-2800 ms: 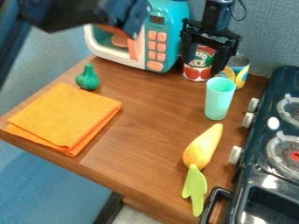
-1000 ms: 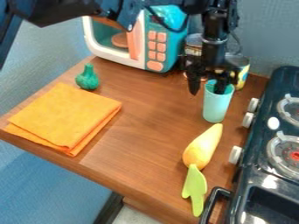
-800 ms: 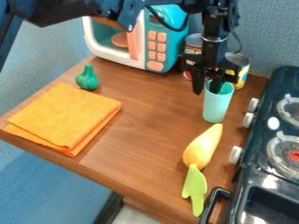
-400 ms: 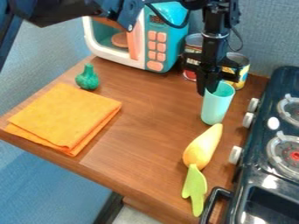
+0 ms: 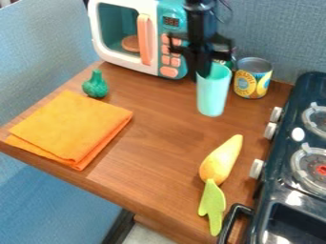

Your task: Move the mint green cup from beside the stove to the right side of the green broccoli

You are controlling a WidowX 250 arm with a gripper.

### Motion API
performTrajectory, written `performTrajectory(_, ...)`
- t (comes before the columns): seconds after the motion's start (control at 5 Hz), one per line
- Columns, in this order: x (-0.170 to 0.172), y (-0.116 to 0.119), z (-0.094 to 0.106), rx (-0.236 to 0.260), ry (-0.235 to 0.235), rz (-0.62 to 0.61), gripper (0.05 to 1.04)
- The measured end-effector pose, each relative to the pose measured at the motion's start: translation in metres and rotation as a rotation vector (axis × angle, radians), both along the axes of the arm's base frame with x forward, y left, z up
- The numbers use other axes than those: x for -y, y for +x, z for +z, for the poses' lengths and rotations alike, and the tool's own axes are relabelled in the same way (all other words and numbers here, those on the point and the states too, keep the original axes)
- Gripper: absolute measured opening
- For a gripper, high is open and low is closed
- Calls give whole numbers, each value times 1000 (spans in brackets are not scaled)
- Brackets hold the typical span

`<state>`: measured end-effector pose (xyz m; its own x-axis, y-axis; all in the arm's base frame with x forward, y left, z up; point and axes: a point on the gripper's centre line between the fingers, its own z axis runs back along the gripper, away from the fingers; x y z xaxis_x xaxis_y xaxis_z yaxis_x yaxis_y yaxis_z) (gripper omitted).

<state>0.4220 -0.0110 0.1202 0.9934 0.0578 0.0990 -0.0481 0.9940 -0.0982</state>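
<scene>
At the upper middle, the black gripper [image 5: 200,69] is shut on the left rim of a mint-green cup [image 5: 212,95], one finger inside it and the other outside. The cup hangs upright in front of the toy microwave's right side. Behind the gripper, a can is mostly hidden. A yellow pineapple can [image 5: 253,78] stands to the right of the cup.
The toy microwave [image 5: 126,35] stands at the back left. A green bottle-shaped toy [image 5: 96,85] and a folded orange cloth [image 5: 70,126] lie left. Nearer the front is a yellow toy [image 5: 220,159] carrot with a green top; the stove [image 5: 286,190] is right.
The gripper came down over the cup, its fingers closed on the rim, and both have since moved left and up, uncovering the pineapple can.
</scene>
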Motion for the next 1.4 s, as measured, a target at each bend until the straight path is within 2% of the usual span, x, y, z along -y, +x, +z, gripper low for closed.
performTrajectory(0.2, -23, -3, 3, -7, 1, 35, 89)
performTrajectory(0.4, -56, 5, 16, 25, 10, 81, 89)
performTrajectory(0.6, -86, 14, 12, 19, 23, 113, 89)
performTrajectory(0.8, -96, 21, 9, 16, 42, 110, 89)
performTrajectory(1.0, -105, 18, -8, -69, 91, 102, 89)
performTrajectory(1.2, -116, 18, -25, -165, 104, 96, 89)
performTrajectory(1.4, -138, 21, -41, -198, 101, 117, 89)
